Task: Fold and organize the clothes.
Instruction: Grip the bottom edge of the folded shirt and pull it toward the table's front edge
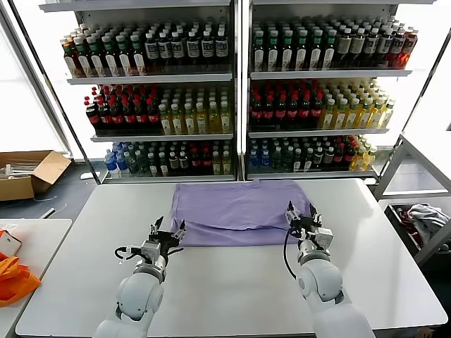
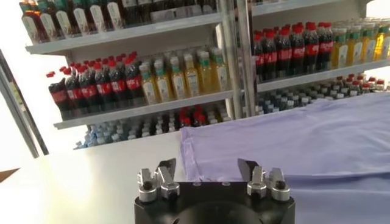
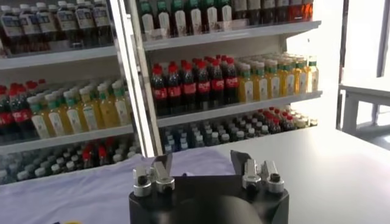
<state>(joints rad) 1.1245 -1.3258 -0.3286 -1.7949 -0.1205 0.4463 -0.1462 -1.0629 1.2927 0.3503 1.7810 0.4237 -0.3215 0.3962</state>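
Note:
A lavender T-shirt (image 1: 242, 210) lies flat on the white table (image 1: 232, 282), its far part folded over toward me, plain side up. My left gripper (image 1: 166, 231) is open and empty at the shirt's near left corner, just off the cloth. My right gripper (image 1: 301, 215) is open and empty over the shirt's near right corner. In the left wrist view the shirt (image 2: 292, 140) spreads ahead of the open left gripper (image 2: 206, 169). In the right wrist view the shirt (image 3: 91, 189) lies beyond the open right gripper (image 3: 200, 161).
Shelves of bottled drinks (image 1: 232, 91) stand behind the table. A cardboard box (image 1: 28, 172) sits on the floor at far left. An orange bag (image 1: 14, 278) lies on a side table. A bin with cloth (image 1: 423, 225) stands at right.

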